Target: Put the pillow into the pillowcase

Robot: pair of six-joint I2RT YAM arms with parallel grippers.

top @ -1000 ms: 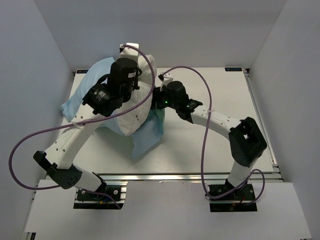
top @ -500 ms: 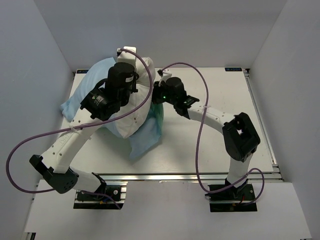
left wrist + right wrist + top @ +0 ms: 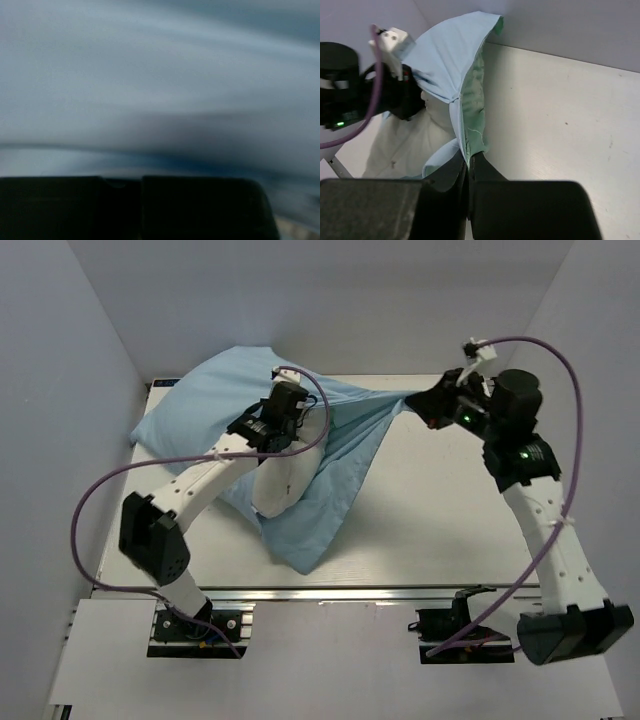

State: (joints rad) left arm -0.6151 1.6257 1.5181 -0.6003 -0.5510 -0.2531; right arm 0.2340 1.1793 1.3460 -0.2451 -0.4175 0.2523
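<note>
Pillowcase (image 3: 200, 400): light blue cloth over the back left of the worktop (image 3: 450, 520); one edge is drawn out to the right in a stretched fold, ending at the right hand; a loose flap reaches toward the near edge; the right wrist view shows the sea-green patterned face on the inside of that fold
Pillow (image 3: 283, 478): white, left of the worktop's middle, partly under the blue cloth; a bare stretch shows at the mouth of the pillowcase, just under the left arm; faint dark specks on it show in the right wrist view
Right hand (image 3: 469, 167): fingers pressed together on the pillowcase edge, the cloth running up from between them; it sits at the back right of the worktop, well apart from the pillow
Left hand (image 3: 119, 184): at the mouth of the pillowcase, over the pillow; its own camera sees only blurred pale fabric close ahead; two dark finger blocks sit near each other at the bottom of that view; whether they pinch anything cannot be told
Left arm (image 3: 200, 475): reaches from the near left edge across to the pillow
Cable (image 3: 95, 515): purple, looping off the left arm
</note>
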